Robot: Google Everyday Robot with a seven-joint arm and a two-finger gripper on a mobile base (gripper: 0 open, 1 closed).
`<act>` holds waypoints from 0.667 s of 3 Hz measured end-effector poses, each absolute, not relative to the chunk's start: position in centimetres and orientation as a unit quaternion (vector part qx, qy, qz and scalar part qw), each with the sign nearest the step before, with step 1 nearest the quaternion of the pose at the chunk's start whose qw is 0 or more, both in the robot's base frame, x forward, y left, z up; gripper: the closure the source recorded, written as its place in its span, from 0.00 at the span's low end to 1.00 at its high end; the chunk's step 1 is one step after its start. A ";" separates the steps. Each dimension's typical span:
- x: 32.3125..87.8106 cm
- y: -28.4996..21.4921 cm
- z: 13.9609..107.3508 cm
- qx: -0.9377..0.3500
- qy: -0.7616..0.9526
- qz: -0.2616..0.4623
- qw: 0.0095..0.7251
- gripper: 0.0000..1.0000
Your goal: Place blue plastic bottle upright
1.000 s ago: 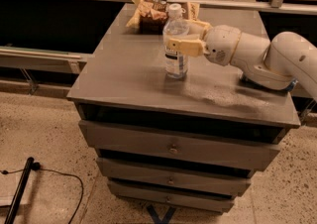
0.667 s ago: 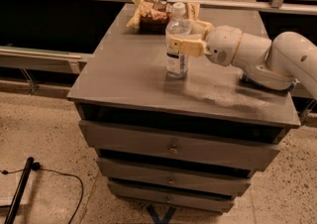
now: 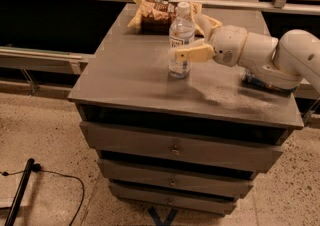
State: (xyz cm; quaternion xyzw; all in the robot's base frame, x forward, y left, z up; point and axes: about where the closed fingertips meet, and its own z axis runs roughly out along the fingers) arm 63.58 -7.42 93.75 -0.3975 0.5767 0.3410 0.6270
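The blue plastic bottle (image 3: 180, 35), clear with a white cap and a pale label, stands upright on the grey cabinet top (image 3: 130, 75), a little behind its middle. My gripper (image 3: 188, 36) reaches in from the right at label height. One cream finger (image 3: 192, 53) crosses in front of the bottle and the other finger (image 3: 206, 22) shows behind it. The gripper is open, and the bottle's base rests on the top.
Snack bags (image 3: 152, 12) lie at the back of the cabinet top, just behind the bottle. A small dark object (image 3: 256, 81) sits under my arm at the right. The cabinet has drawers (image 3: 175, 150) below. A black pole and cable (image 3: 22, 190) lie on the floor at the left.
The bottle and gripper have shifted very slightly to the right. The bottle stays upright on the cabinet top.
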 end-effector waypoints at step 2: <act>62.4 -13.4 93.8 -0.409 0.599 0.308 0.616 0.00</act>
